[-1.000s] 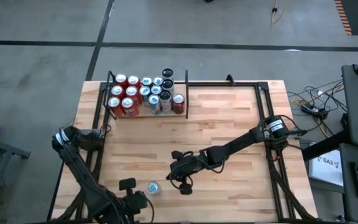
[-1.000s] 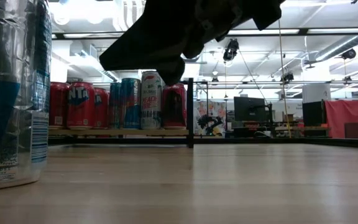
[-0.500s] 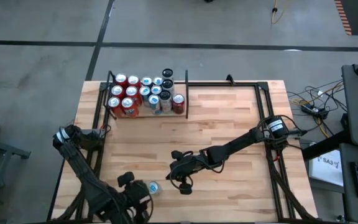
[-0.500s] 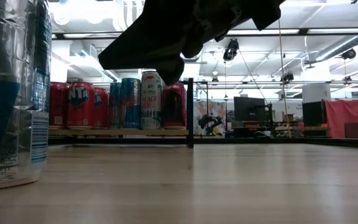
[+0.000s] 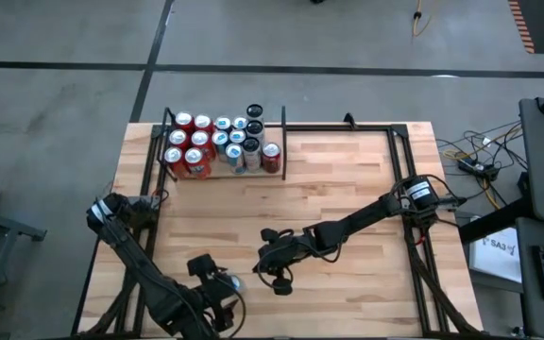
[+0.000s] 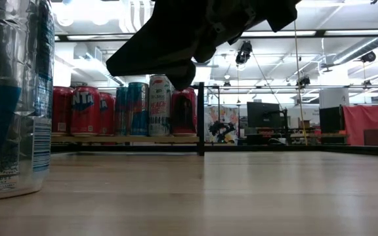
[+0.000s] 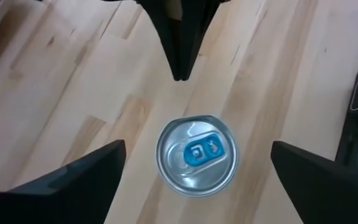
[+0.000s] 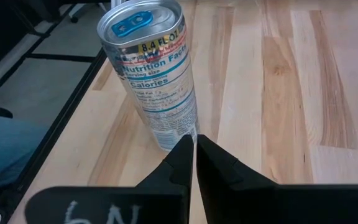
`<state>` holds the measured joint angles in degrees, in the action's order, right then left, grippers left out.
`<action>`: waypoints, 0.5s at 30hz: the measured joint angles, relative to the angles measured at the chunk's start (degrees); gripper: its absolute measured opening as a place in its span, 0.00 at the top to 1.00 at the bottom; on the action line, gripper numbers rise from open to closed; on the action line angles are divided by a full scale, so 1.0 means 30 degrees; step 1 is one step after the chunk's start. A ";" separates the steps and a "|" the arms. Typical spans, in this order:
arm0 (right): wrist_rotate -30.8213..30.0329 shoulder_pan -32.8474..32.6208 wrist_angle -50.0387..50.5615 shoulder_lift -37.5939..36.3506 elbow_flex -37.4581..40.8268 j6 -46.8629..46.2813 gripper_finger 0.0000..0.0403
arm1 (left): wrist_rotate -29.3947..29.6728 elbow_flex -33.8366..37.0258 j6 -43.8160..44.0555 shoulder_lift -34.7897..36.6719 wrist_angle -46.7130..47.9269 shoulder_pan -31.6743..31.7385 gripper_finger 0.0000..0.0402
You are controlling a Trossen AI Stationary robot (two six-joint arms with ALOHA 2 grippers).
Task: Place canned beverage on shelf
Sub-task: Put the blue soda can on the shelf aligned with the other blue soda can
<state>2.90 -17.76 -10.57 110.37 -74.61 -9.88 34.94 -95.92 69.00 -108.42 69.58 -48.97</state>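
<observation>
Silver can (image 8: 151,68) with a blue tab and blue band lower down, sitting on the light striped-wood counter (image 5: 348,189). Upper left, the black-framed shelf (image 5: 223,151) has red, blue and white cans (image 6: 120,108). Grippers are black.

left hand (image 7: 194,168) spread wide, right hand (image 8: 195,152) closed

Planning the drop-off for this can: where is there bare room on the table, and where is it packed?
The narrow shelf bay is packed with cans. Bare wood spans the table right of it, inside the black frame. The near edge is crowded: slim can, open left claw above it, shut right claw beside.
</observation>
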 joint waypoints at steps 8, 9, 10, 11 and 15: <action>0.0000 0.0000 0.0022 0.0000 0.0000 0.0133 0.98 | 0.0131 0.0742 0.0179 0.0000 -0.0236 0.0022 0.06; 0.0000 0.0000 0.0022 0.0000 0.0000 0.0141 0.98 | 0.0135 0.0921 0.0179 0.0000 -0.0429 0.0022 0.06; 0.0007 0.0000 0.0022 0.0000 0.0000 0.0141 0.98 | 0.0131 0.1127 0.0186 0.0000 -0.0656 0.0022 0.06; 0.0000 0.0000 0.0022 0.0000 0.0000 0.0141 0.98 | 0.0138 0.1342 0.0178 0.0000 -0.0959 0.0025 0.06; 0.0000 0.0000 0.0029 0.0000 0.0000 0.0141 0.98 | 0.0184 0.2144 0.0172 0.0000 -0.1816 0.0073 0.06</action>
<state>2.90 -17.76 -10.48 110.37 -74.61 -9.45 35.49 -89.49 69.52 -108.42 64.13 -48.75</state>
